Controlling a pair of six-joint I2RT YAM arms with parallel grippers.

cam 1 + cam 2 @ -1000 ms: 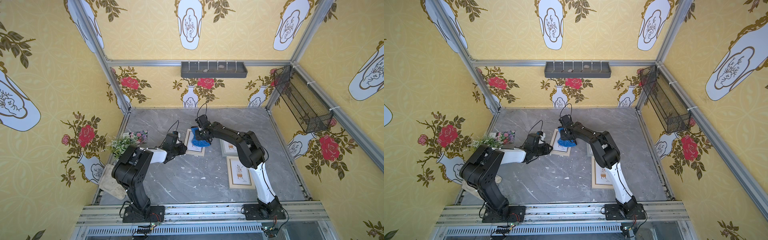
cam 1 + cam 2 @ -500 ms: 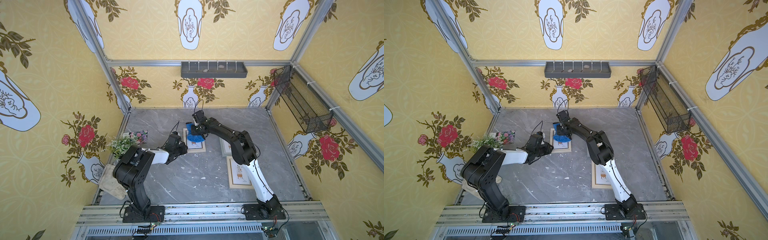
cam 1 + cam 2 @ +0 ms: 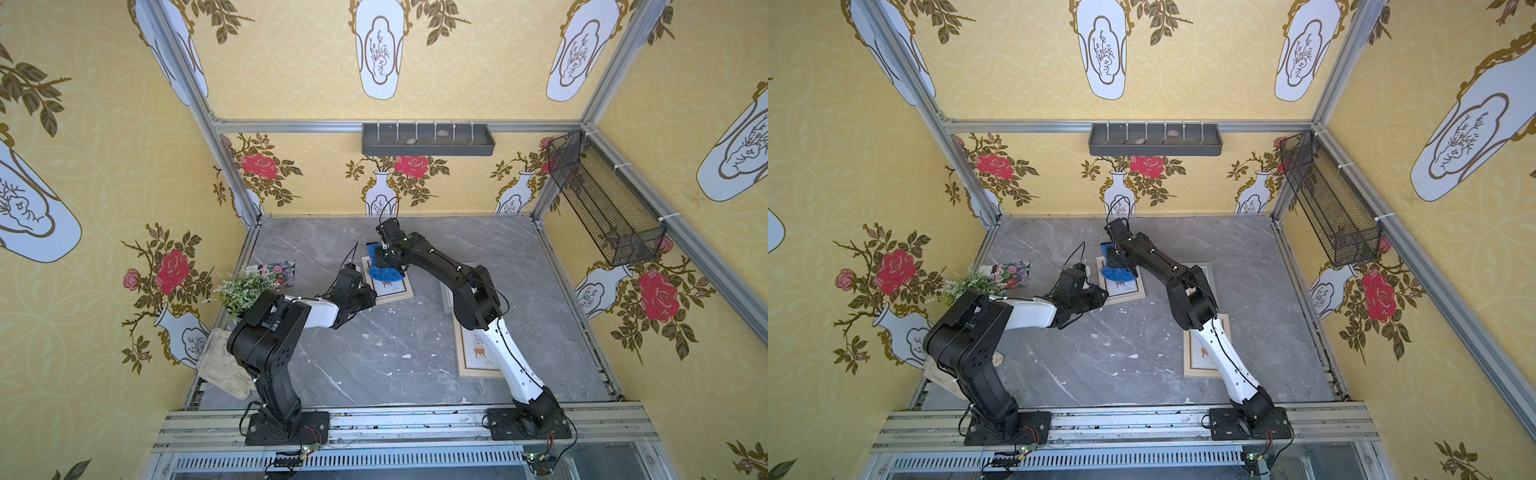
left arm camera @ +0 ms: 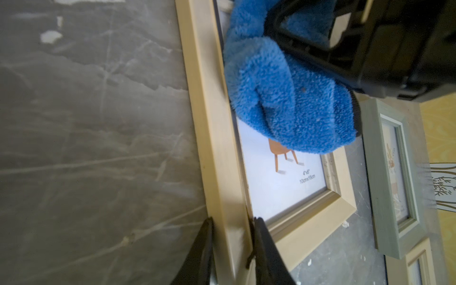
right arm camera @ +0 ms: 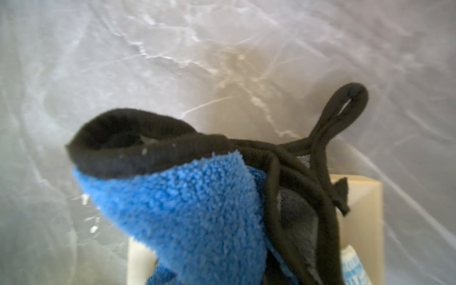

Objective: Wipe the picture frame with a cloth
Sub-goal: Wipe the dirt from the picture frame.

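Off-white work glove (image 3: 224, 370) sits far left of the picture frame (image 3: 395, 291), at the table (image 3: 374, 365) edge by the left arm's base. Small plant (image 3: 241, 286) and floral box (image 3: 276, 270) are left of the frame, well apart from it.

Left tool (image 4: 233, 220) is at the frame's near-left corner, jaws narrow and clamped on the long side rail. One finger (image 4: 202, 246) is on the outer side by the table, the other on the inner side at the glass. Frame lies flat, pale wood, with an orange chair print partly showing.

The cloth (image 3: 384, 272) is bunched on the far half of the frame. It rests on the glass, up against the long rail, and shows in both top views.

Right tool (image 3: 388, 259) is down over the frame's far end, gripping the cloth; blue pile bulges around its black finger in the left wrist view. In the right wrist view the cloth's black trim and loop (image 5: 345, 103) stick up, with a frame corner underneath.

Grey-green frame (image 4: 385, 172) lies just right of the picture frame, not touching, half hidden under the right arm in the top views. Third frame (image 3: 478, 353) is right of the picture frame and nearer the robot, partly under the forearm. Mesh basket (image 3: 602, 199) hangs on the wall far right of the frame.
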